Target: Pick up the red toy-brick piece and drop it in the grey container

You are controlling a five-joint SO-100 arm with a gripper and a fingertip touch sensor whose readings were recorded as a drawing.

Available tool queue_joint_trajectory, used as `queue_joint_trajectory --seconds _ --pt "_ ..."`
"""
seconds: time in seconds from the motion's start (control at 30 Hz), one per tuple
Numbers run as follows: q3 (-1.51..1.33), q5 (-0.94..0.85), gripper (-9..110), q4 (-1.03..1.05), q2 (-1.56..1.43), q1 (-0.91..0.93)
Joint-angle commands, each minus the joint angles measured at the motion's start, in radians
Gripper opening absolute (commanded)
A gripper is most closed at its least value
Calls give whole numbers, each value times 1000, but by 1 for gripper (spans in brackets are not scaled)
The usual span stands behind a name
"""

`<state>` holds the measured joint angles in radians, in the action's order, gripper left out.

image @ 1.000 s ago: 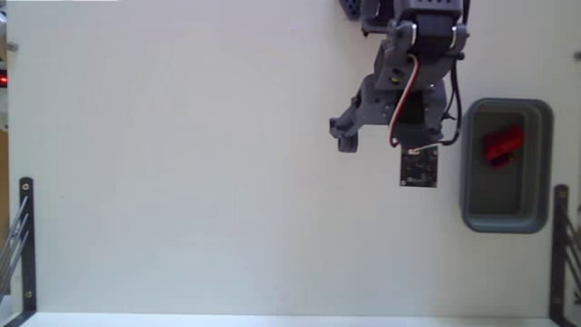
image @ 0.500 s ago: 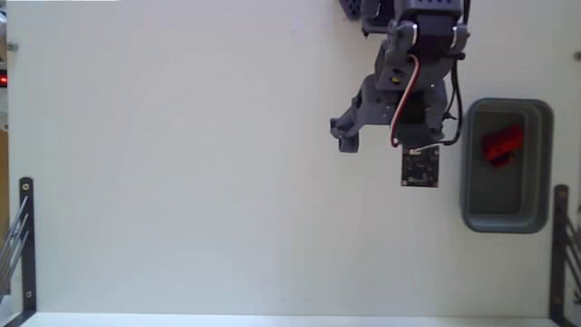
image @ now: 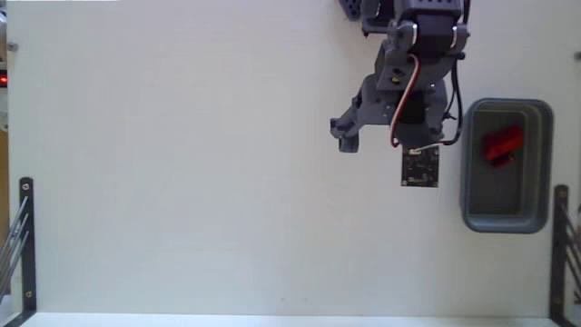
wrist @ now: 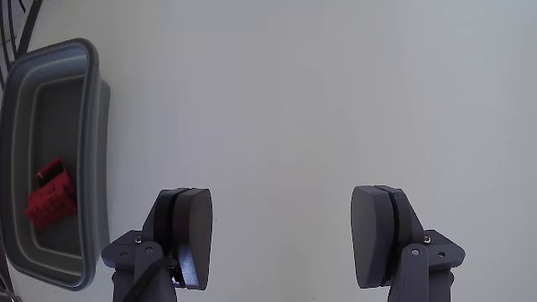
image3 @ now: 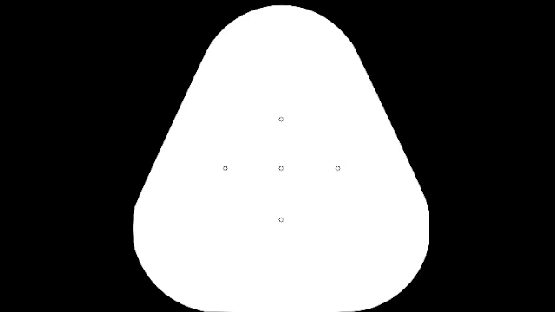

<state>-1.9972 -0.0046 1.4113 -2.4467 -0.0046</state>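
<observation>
The small bright red plastic toy brick [image: 501,145] lies inside the big grey plastic tray with round corners [image: 467,186]. In the wrist view the brick [wrist: 52,195] looks blocky, with bumps and a notch on one side, and it sits tilted on the tray's dark grey floor, near the tray's [wrist: 96,126] thick rim but not on it. The brick is much smaller than the tray.

The grey two-finger tool [wrist: 284,235] is wide open and holds nothing. Its two flat round fingers [wrist: 195,226] stand far apart, with only bare white counter [wrist: 336,84] between them. In the fixed view the tool [image: 381,136] hangs over the white counter [image: 182,163] just beside the tray, on the tray's left, and does not touch it. A small dark square board [image: 419,167] with white and red wires hangs on the arm.

Thin black metal racks [image: 25,245] stand at the left and right edges of the counter.
</observation>
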Motion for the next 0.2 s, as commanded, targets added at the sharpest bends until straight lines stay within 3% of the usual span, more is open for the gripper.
queue_joint_trajectory --seconds 0.0,0.17 --pt "-2 5 110 19 -34 5" --pt "-2 5 110 19 -34 5"
